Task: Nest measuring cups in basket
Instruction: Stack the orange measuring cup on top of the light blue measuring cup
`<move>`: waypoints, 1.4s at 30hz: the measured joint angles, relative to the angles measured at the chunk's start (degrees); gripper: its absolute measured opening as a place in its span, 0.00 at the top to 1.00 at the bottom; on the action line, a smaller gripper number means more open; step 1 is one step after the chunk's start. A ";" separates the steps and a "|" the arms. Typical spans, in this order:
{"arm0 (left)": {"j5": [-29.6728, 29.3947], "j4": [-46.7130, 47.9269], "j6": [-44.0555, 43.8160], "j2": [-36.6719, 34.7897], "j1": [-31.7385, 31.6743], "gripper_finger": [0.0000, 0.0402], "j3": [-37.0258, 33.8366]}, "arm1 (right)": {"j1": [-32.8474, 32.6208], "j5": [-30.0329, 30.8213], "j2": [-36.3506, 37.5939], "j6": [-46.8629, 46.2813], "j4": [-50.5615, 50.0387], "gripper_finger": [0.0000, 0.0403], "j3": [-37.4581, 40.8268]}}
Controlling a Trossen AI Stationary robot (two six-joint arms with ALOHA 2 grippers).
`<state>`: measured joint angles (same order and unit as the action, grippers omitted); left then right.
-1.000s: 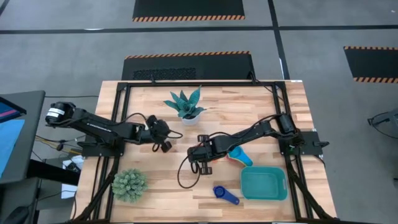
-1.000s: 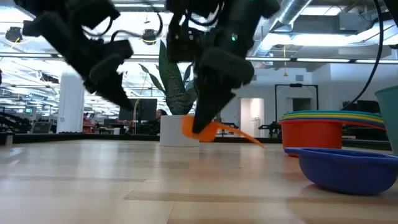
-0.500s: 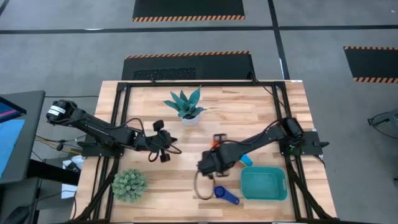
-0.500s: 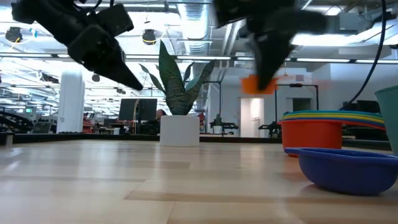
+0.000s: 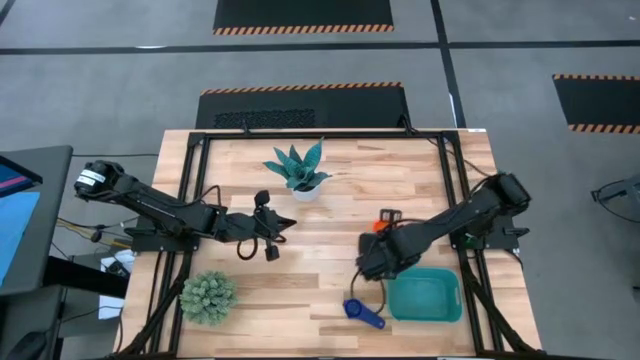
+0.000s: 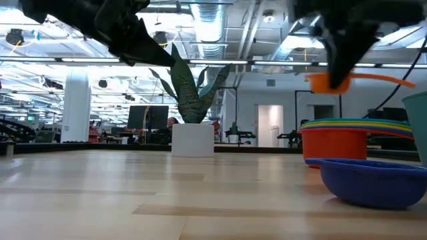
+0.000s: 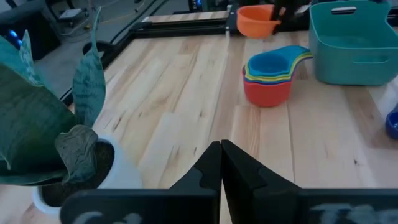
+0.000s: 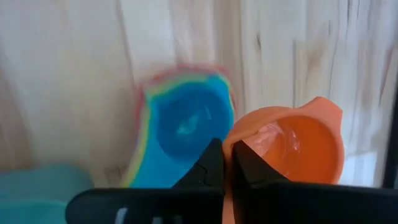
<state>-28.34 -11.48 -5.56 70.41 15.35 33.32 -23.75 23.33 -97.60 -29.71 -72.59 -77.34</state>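
Two arms here. On the left, the left gripper hangs over bare table near the spiky plant, fingers pressed shut on nothing, still moving slowly. Moving right, the right gripper is clamped on the orange cup, carried in the air right above the nested stack, presumably so it drops in on top. Blue cup sits alone, just beside the empty basket.

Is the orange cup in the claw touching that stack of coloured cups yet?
Apart. The low view shows the orange cup, held by the right claw, hanging in the air with clear space between it and the stack of cups on the table.
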 joint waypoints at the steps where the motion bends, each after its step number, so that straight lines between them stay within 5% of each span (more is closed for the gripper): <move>1: -0.02 0.00 0.02 0.00 -0.04 1.00 0.00 | 0.55 -0.92 1.83 -0.58 1.18 0.97 2.17; 7: 6.79 -3.48 5.03 0.01 -0.26 1.00 0.00 | 2.64 -6.61 9.67 0.14 13.97 0.97 10.43; 13: 16.47 -14.07 5.79 6.55 -0.30 1.00 0.03 | 2.80 -6.83 9.12 1.52 16.97 0.97 12.35; 21: 14.16 -25.93 5.00 20.57 2.36 1.00 0.62 | 2.80 -10.83 3.84 3.64 20.90 0.96 12.35; 42: 14.03 -22.16 6.37 20.96 2.40 1.00 3.06 | 2.85 -11.64 3.58 2.72 21.33 0.71 11.98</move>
<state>-14.31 -33.65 0.80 91.37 17.76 36.38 -20.91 11.68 -94.02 -26.98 -51.26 -65.36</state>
